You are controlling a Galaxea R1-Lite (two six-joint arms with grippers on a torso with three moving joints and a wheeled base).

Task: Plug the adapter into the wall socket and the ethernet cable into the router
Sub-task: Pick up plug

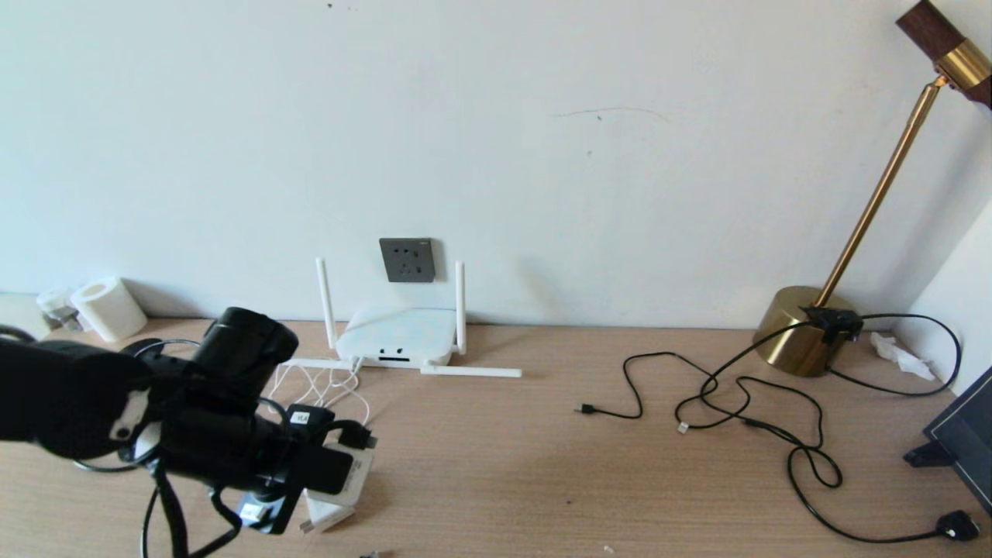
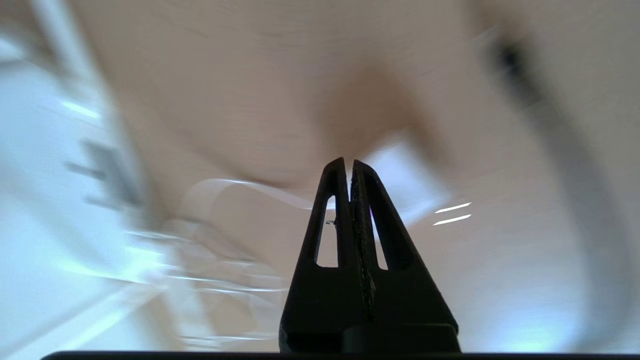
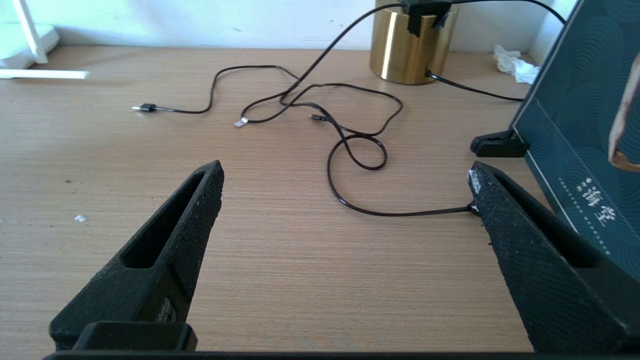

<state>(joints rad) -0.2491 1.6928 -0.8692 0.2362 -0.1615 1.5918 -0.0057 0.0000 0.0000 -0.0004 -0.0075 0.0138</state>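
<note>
A pale wood-grain desk (image 1: pixel 542 465) runs along a plain white wall (image 1: pixel 542 116). A dark grey wall socket (image 1: pixel 407 260) is set low in that wall, and the router (image 1: pixel 399 335) sits on the desk right below it, against the wall, two antennas upright and two lying flat along the desk, its dark markings facing out toward the robot. At the far left, by the wall, stands a white paper roll (image 1: pixel 108 308). Toward the right a brass lamp (image 1: pixel 806 329) stands on its round base, with thin black cables (image 1: pixel 744 403) looping loosely across the desk in front of it, and a dark green box (image 3: pixel 590 130) leans at the right edge. The left gripper (image 2: pixel 349 165) reaches in from the left, low over the desk, with its fingers pressed together and nothing visibly pinched between them; in the blurred left wrist view the adapter (image 1: pixel 333 504) appears just beyond the tips. The adapter lies on the desk under the left arm, well in front of the router, its two prongs pointing roughly sideways along the desk rather than at the wall; its thin white cord (image 1: pixel 325 384) coils back toward the router. The right gripper (image 3: pixel 345 175) hovers over bare desk on the right, fingers spread wide apart, holding nothing.
</note>
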